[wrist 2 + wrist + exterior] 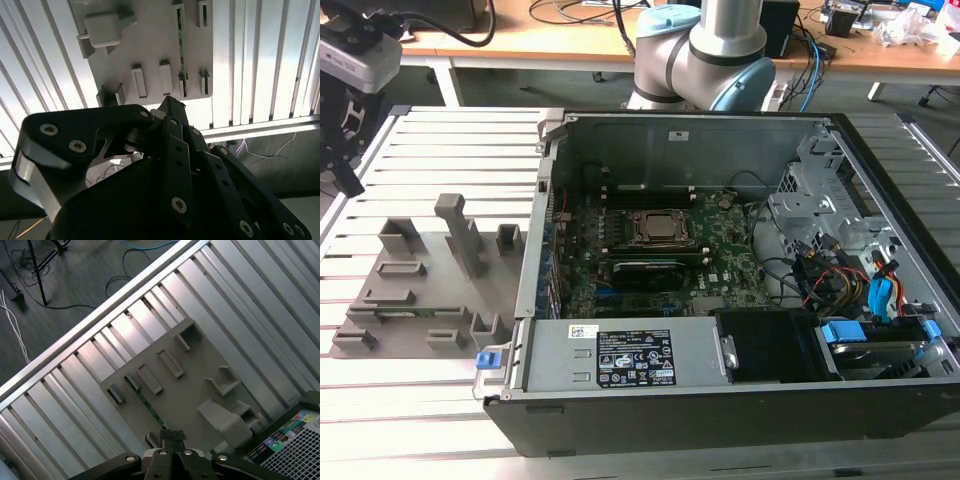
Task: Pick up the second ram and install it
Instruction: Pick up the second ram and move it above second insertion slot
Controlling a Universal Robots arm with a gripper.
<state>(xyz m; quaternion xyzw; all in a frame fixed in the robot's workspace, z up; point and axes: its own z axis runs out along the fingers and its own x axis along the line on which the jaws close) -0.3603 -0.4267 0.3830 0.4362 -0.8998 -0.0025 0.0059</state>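
The second ram (148,405) is a thin green stick standing on edge in a slot of the grey holder tray (185,390). In the second wrist view the ram (181,50) runs along one side of the tray (150,45). My gripper (172,437) hangs above the tray's near end, apart from the ram, with its fingers closed together on nothing. In the exterior view the gripper (348,178) is high at the far left, above the slatted table and clear of the tray (420,335).
An open computer case (720,420) lies at the exterior view's right, with the motherboard and the square CPU socket (658,228) inside. Cables and drive bays (850,290) fill its right end. The arm's base (705,50) stands behind the case. Upright posts (460,235) rise from the tray.
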